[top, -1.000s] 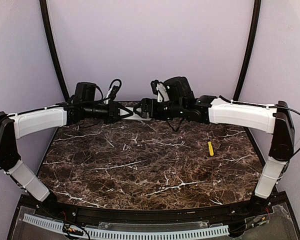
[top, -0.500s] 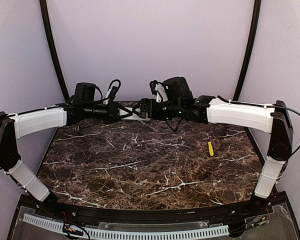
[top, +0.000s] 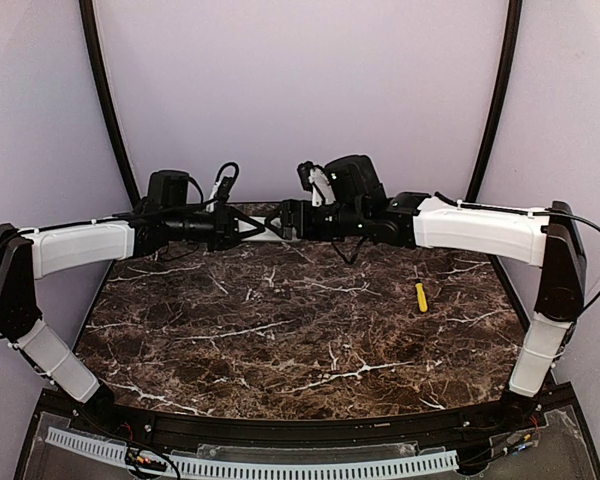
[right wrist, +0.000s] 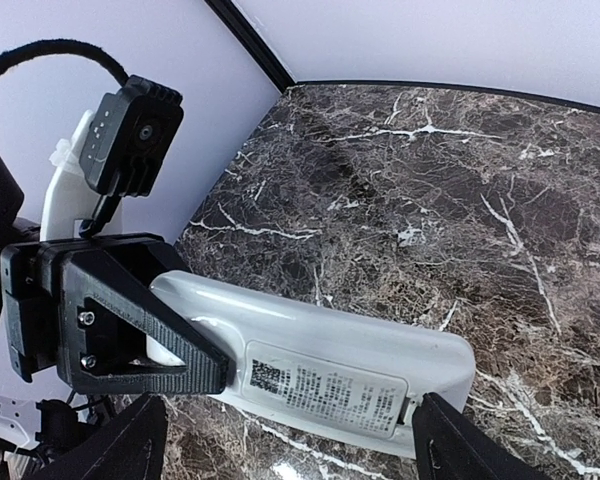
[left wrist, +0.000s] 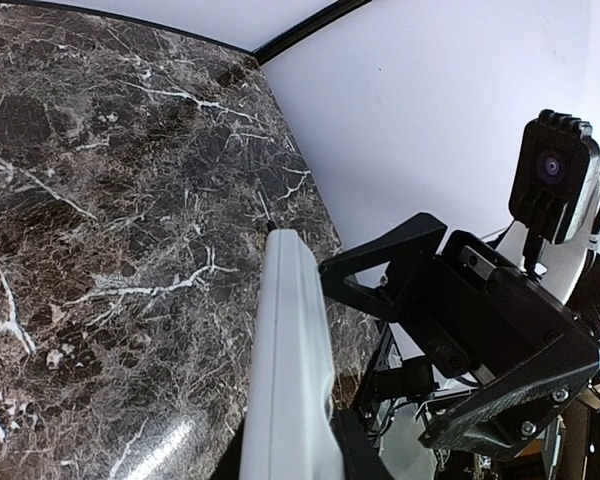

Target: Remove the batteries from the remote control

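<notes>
Nearest, the front edge of the table [top: 280,340] runs between the two arm bases, and bare dark marble stretches from there to mid-depth. A yellow stick [top: 420,297] lies flat on the right side, near the right edge and well apart from both arms. Farther back, the forearms reach inward from either side and meet above the table's rear edge, close to the wall [top: 300,90]. There the left gripper [top: 248,227] is clenched on one end of the remote control [top: 265,231], holding the white bar in the air above the marble, with its free end pointing at the right gripper [top: 282,218]. The right gripper is released, its jaws spread wide around that free end. In the left wrist view one black finger [left wrist: 380,262] sits just beside the bar's tip; whether it touches cannot be told. The remote's labelled face looks toward the right wrist camera. Behind the grippers little room remains before the wall, and black posts [top: 105,110] rise at the rear corners.
</notes>
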